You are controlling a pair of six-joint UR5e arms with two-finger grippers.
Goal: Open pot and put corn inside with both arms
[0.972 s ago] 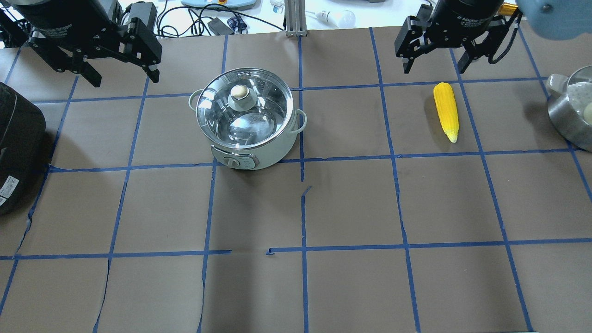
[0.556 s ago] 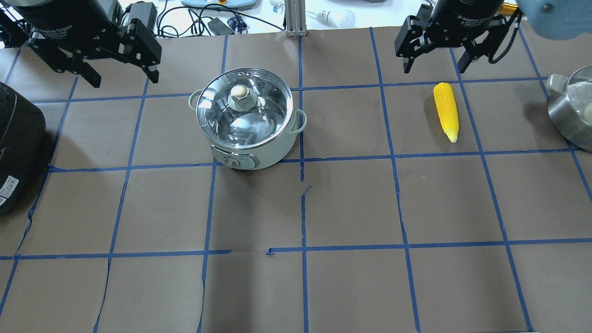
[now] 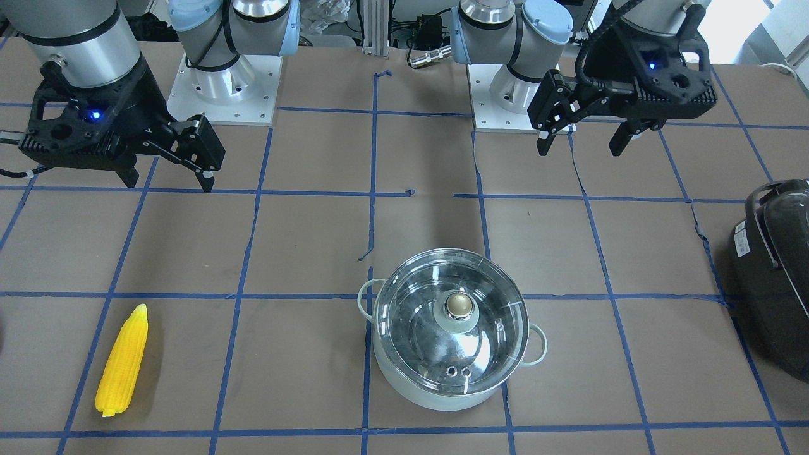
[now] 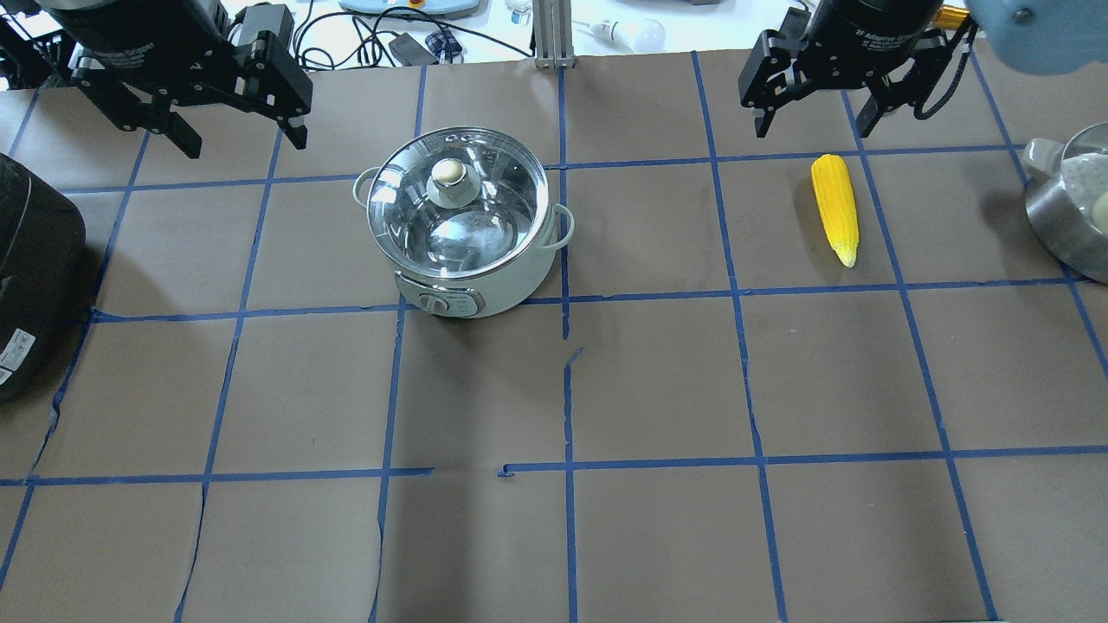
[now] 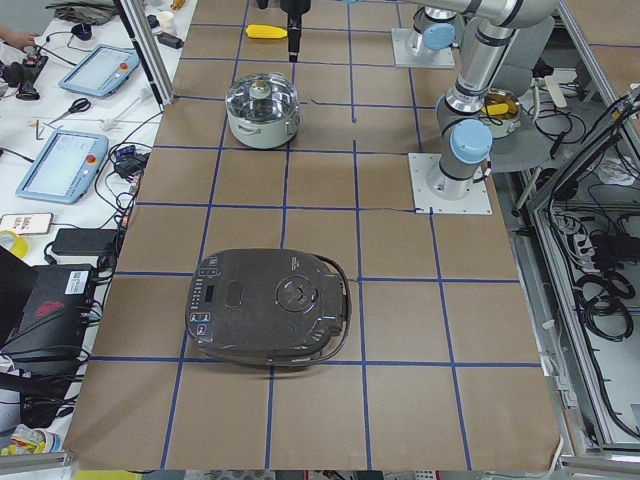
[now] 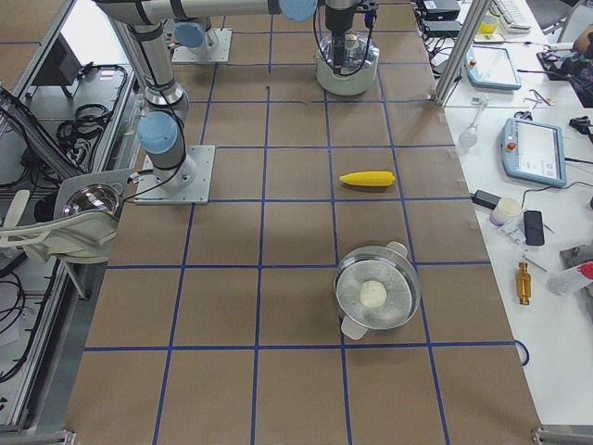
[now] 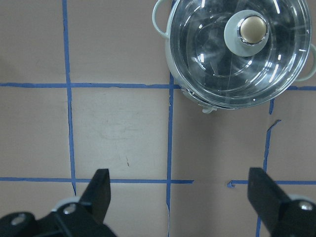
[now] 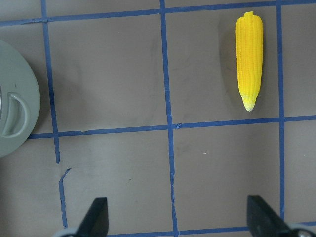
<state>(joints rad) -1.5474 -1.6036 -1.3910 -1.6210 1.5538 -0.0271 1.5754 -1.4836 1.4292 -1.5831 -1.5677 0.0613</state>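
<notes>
Left tool (image 4: 247, 143) has edged toward the pot (image 4: 511, 281) on its right; right tool (image 4: 814, 130) is nearer the corn (image 4: 834, 206), tip pointing robotward. Both hang released.

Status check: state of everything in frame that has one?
Pot: closed, lid on.
Corn: lying flat on table, unheld.
Left pincer: open, empty.
Right pincer: open, empty.
Black cooker: lid shut.
Steel pan: holds a white lump.
</notes>
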